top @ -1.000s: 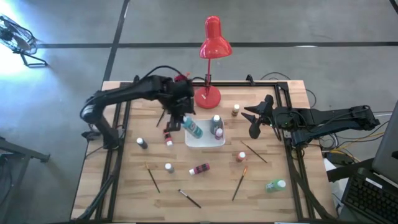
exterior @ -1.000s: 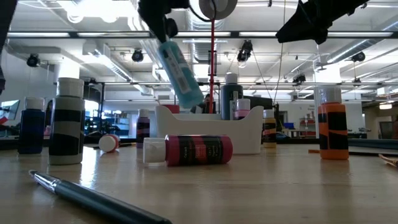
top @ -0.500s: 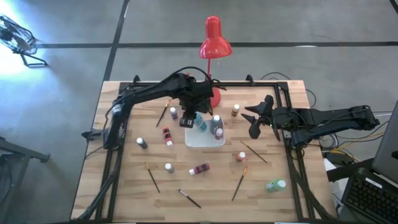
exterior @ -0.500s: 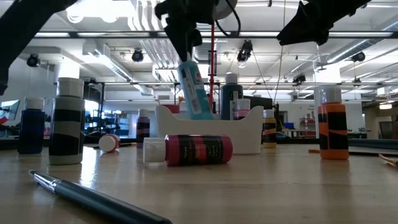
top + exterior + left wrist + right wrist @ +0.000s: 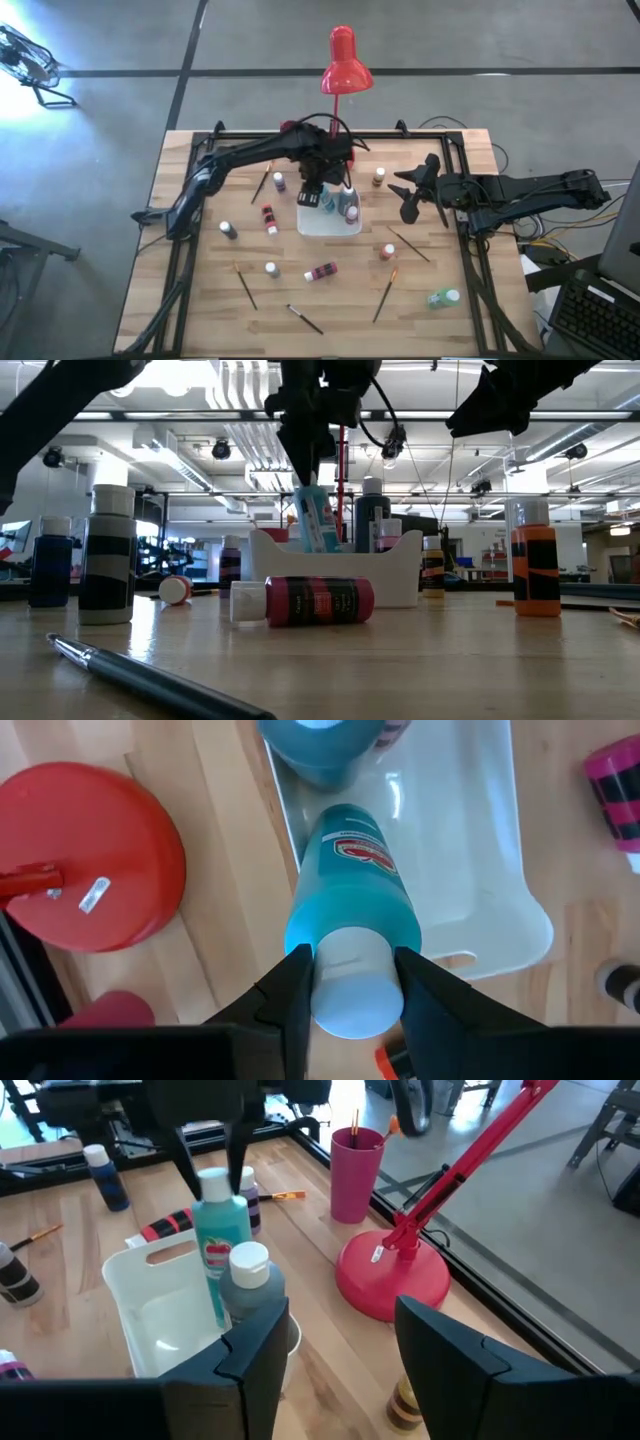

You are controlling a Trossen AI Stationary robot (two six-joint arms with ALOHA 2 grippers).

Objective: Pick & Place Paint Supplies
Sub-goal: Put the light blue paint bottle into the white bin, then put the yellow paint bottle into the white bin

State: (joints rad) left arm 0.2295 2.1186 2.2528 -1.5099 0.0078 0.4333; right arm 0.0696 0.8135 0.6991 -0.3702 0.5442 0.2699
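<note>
Two arms to report on. Looking at the left gripper point(image 5: 352, 985) first: parked over the white tray point(image 5: 330, 226) near the back middle of the counter point(image 5: 200, 300), just in front of the red lamp's base point(image 5: 90, 855). Closed snugly around the pale cap of a teal paint bottle point(image 5: 350, 910), one finger point(image 5: 290, 990) on each side. Holding that bottle nearly upright, leaning a bit, with its bottom dipped below the tray rim at the end closest to the lamp. Can't tell whether it actually touches the tray floor. Sitting right beside a dark teal bottle point(image 5: 250, 1285) already standing in the tray, plus a pink-labelled one point(image 5: 352, 211) next to that.

Over to the right gripper point(image 5: 412, 195): hovering above the counter just right of the tray, partly open, nothing in it.

Plenty of paint supplies lying around outside the tray:
- purple bottle point(image 5: 279, 182) and a brush point(image 5: 261, 183) left of the tray
- red bottle point(image 5: 268, 218) on its side nearby, black-and-white one point(image 5: 229, 230) further left
- pink-red bottle point(image 5: 320, 600) lying down in front of the tray
- orange bottle point(image 5: 387, 252) standing front right, green one point(image 5: 443, 297) tipped over near the right front corner
- small brown bottle point(image 5: 379, 177) between the lamp and the right gripper
- more brushes point(image 5: 385, 293) scattered along the front

Also spotted a pink cup point(image 5: 352, 1175) with brushes left of the lamp.
</note>
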